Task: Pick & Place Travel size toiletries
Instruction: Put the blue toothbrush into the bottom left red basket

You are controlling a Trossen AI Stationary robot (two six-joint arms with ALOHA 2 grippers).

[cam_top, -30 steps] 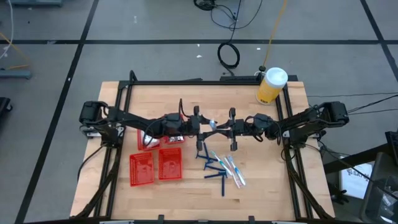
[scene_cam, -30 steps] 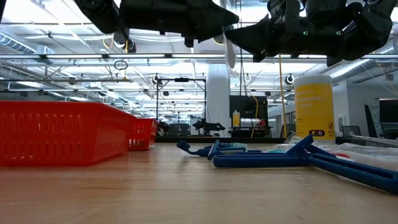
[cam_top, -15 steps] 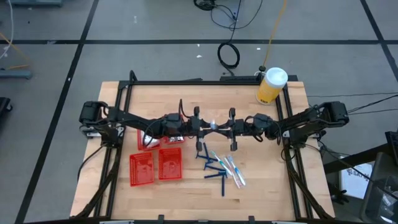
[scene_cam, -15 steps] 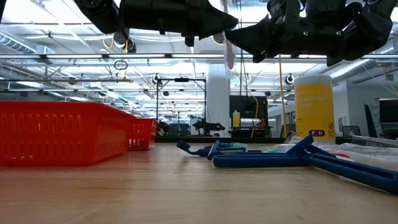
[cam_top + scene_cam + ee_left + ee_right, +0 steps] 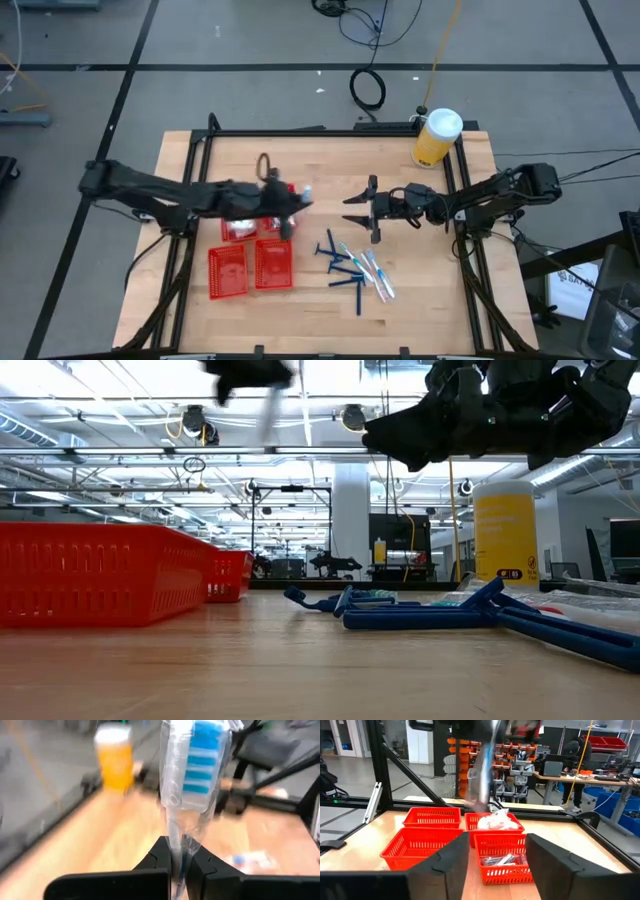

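Note:
My left gripper (image 5: pixel 292 207) is over the red mesh baskets (image 5: pixel 250 250) at mid-left and is shut on a clear-wrapped toothbrush (image 5: pixel 192 770) with a blue-and-white head. In the low view that toothbrush (image 5: pixel 270 415) is a blurred streak high above the table. My right gripper (image 5: pixel 352 206) hangs open above mid-table, with nothing between its fingers (image 5: pixel 445 865). More travel size toiletries, dark blue razors and wrapped toothbrushes (image 5: pixel 357 266), lie flat on the wood right of the baskets. My left gripper pinches the toothbrush's wrapped handle (image 5: pixel 175 847) between its two fingers. The brush sticks out past the fingertips, with its bristle head (image 5: pixel 200 765) at the far end. It is lifted clear of the table and the baskets.
Several red baskets stand in a block; one holds white packets (image 5: pixel 497 822) and one small silver items (image 5: pixel 501 861). A yellow jar with a white lid (image 5: pixel 436 138) stands at the far right corner. A black frame (image 5: pixel 300 131) runs round the table.
The two grippers were together above mid-table with the toothbrush between them. My right gripper has opened and let go. My left gripper has gone toward the table's left edge and upward with the toothbrush, and now hangs over the baskets.

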